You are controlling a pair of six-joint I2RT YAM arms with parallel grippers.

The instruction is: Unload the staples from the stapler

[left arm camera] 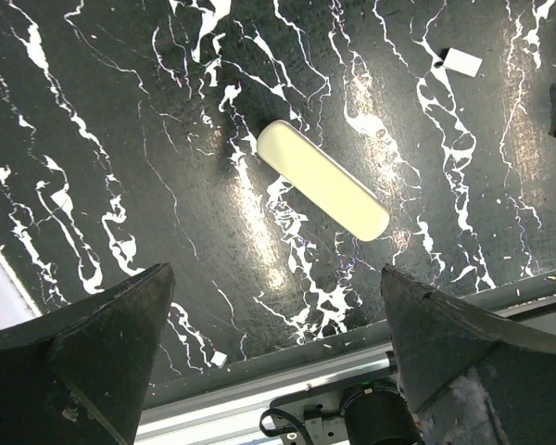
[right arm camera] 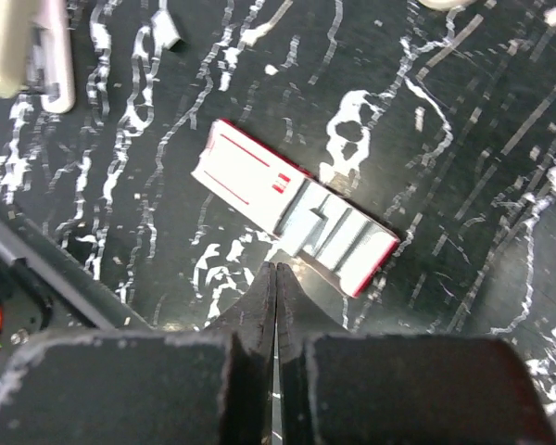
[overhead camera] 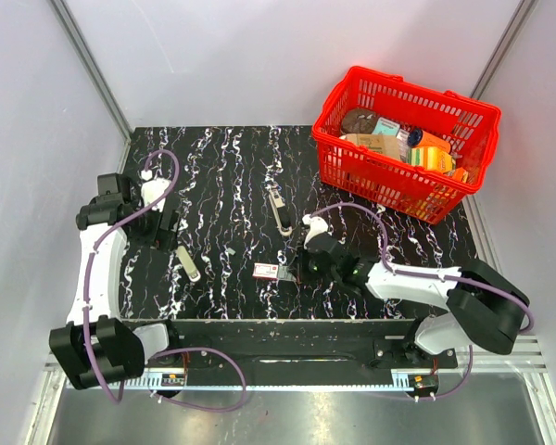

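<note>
The stapler (overhead camera: 280, 209), pale with a black part, lies on the marbled table behind the middle. A second stapler, pale cream, lies at the front left; it also shows in the left wrist view (left arm camera: 322, 179) and at the top left of the right wrist view (right arm camera: 28, 46). My left gripper (overhead camera: 167, 228) (left arm camera: 276, 271) is open and empty, held above the table just back from the second stapler. My right gripper (overhead camera: 295, 267) (right arm camera: 276, 267) is shut with nothing between its jaws. Its tips are at the near edge of a red-and-white small box (overhead camera: 267, 271) (right arm camera: 296, 209).
A red basket (overhead camera: 380, 181) full of groceries stands at the back right. Small white scraps (left arm camera: 461, 61) (right arm camera: 167, 28) lie on the table. The table's front rail (left arm camera: 287, 371) runs in front of my left gripper.
</note>
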